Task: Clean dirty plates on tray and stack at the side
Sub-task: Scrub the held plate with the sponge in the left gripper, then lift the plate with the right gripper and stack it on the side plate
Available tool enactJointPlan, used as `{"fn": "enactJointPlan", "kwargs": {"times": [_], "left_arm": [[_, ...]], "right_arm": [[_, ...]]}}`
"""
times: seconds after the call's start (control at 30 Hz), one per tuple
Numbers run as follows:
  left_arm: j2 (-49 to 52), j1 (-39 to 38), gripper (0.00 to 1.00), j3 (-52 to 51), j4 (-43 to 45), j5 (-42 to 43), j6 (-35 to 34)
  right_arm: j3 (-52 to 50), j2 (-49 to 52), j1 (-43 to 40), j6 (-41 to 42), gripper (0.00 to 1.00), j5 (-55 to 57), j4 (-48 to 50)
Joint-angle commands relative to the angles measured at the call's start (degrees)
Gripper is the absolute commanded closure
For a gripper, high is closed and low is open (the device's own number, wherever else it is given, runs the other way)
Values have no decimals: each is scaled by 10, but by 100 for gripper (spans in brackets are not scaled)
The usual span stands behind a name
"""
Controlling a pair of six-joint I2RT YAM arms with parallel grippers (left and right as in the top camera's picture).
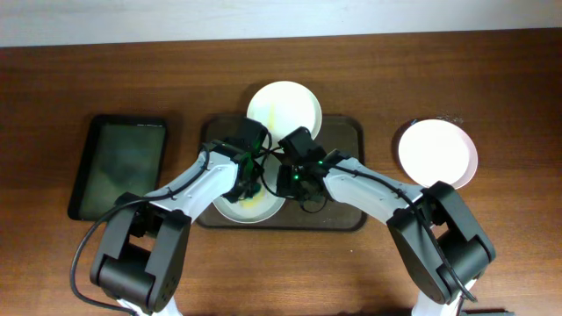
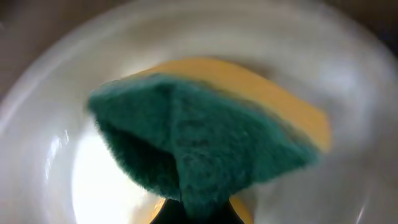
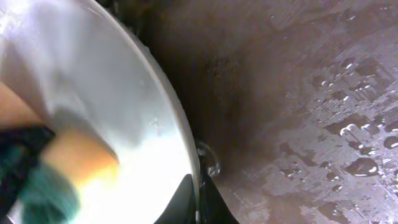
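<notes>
The near plate [image 1: 250, 209] is lying in the front-left corner of the tray [image 1: 347, 218], and it looks to be the one being scrubbed at this moment. The sponge [image 2: 199, 143], green scouring face over a yellow body, is pressing into the plate's hollow. The left fingers [image 2: 189, 216] are holding the sponge from above. The wrist view is too blurred to show whether yellowish smears are remaining under it.

The right fingers [image 3: 214, 208] are pinching this plate's rim on the side facing the tray's middle, one finger inside the rim and one outside. They seem to be steadying it against the scrubbing.

The far plate [image 1: 284, 107] is resting over the tray's far rim, near that rim's middle. It is showing a faint yellow streak, so it is probably waiting its turn.

The side plate [image 1: 437, 151] is sitting on the bench [image 1: 492, 263], off the tray's right end, and is looking clean white.

By that reading, one plate is done and set aside, one is in hand, and one is left. No stack is showing at the side yet.

Water drops [image 3: 360, 165] are beading on the tray floor just beside the pinched rim, so that rim is likely slippery.
</notes>
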Motion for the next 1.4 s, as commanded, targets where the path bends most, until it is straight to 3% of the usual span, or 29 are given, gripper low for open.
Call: {"fn": "enactJointPlan", "kwargs": {"times": [0.0, 0.07, 0.17, 0.23, 0.33, 0.4, 0.5, 0.53, 0.67, 0.77, 0.97, 1.2, 1.37], "left_arm": [[8, 11, 100, 14, 26, -122, -23], [6, 11, 100, 38, 24, -122, -21], [-26, 11, 100, 68, 22, -136, 62], [-66, 11, 100, 70, 12, -189, 89], [-117, 11, 100, 70, -4, -267, 174], [-125, 11, 100, 70, -18, -271, 243], [-123, 11, 100, 70, -39, -164, 380], [-123, 20, 100, 70, -43, -83, 449], [-123, 80, 100, 70, -75, 48, 459], [-123, 135, 100, 70, -87, 61, 463], [-123, 136, 100, 70, -78, 61, 463], [-123, 136, 100, 70, -78, 61, 463], [-123, 136, 100, 70, -78, 61, 463]], "right_arm": [[0, 6, 3, -3, 96, 5, -10], [0, 6, 3, -3, 96, 5, -12], [0, 6, 3, -3, 96, 5, -12], [0, 6, 3, -3, 96, 5, -12], [0, 6, 3, -3, 96, 5, -12], [0, 6, 3, -3, 96, -4, -14], [0, 6, 3, -20, 96, -30, -24], [1, 2, 3, -55, 96, -74, -25], [1, -55, 3, -102, 96, -66, -43], [1, -142, 3, -103, 96, 88, -134], [2, -277, 35, -103, 96, 411, -236], [2, -290, 155, -106, 96, 768, -244], [2, -290, 205, -192, 96, 980, -243]]}}
